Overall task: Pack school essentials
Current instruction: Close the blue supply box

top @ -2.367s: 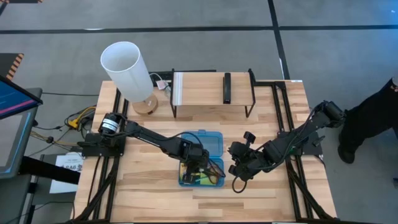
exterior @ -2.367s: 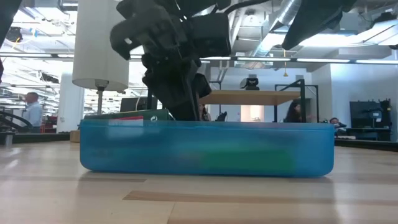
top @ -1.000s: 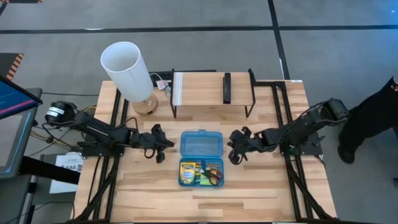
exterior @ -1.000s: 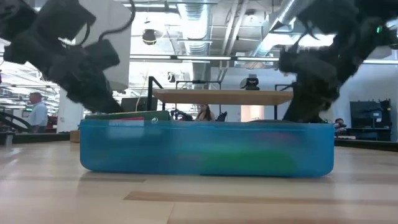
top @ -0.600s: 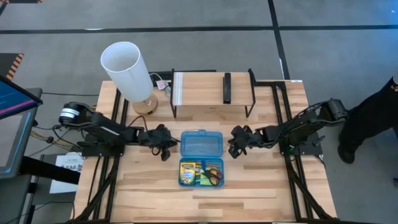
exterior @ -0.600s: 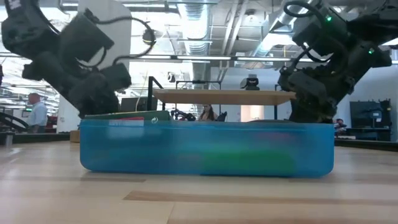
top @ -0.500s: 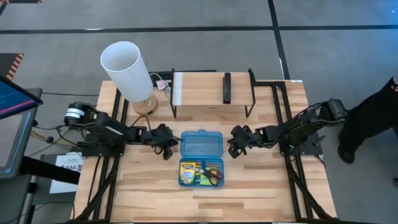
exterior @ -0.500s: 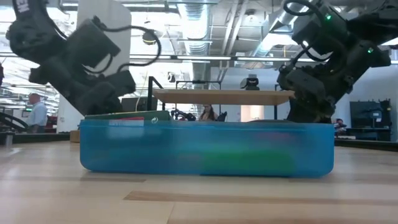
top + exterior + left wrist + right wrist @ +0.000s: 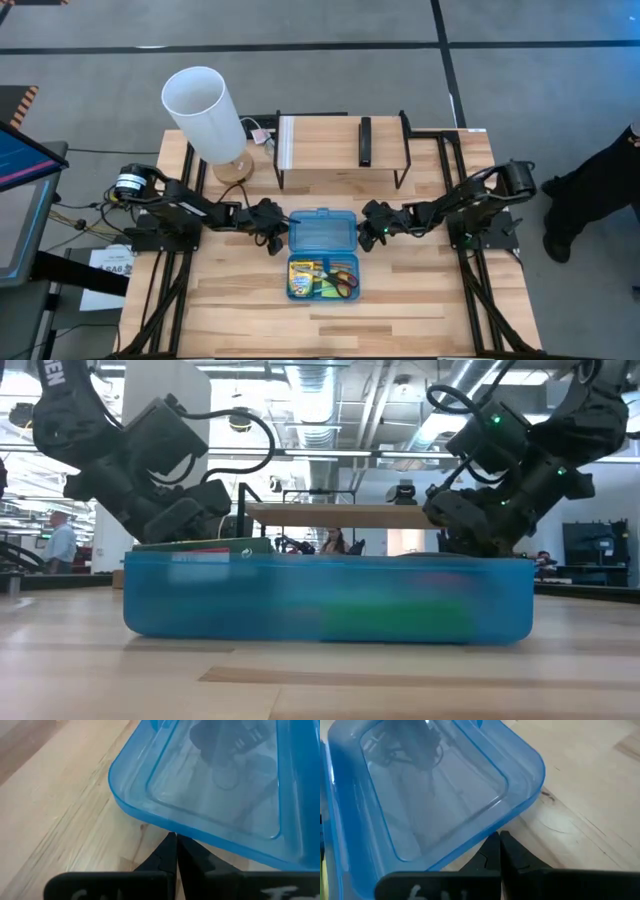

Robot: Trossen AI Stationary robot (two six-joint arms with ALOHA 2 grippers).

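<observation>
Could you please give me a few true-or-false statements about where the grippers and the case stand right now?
1. The left gripper and right gripper flank the open lid of the blue case. True.
2. The left gripper's fingers are spread wide. False: they are shut, pressed together at the lid's edge.
3. The scissors lie inside the case's tray. True.
4. The case is snapped closed. False: the lid lies open flat beside the filled tray.
5. The right gripper holds the crayon box. False: it is shut on nothing, at the lid's edge.
</observation>
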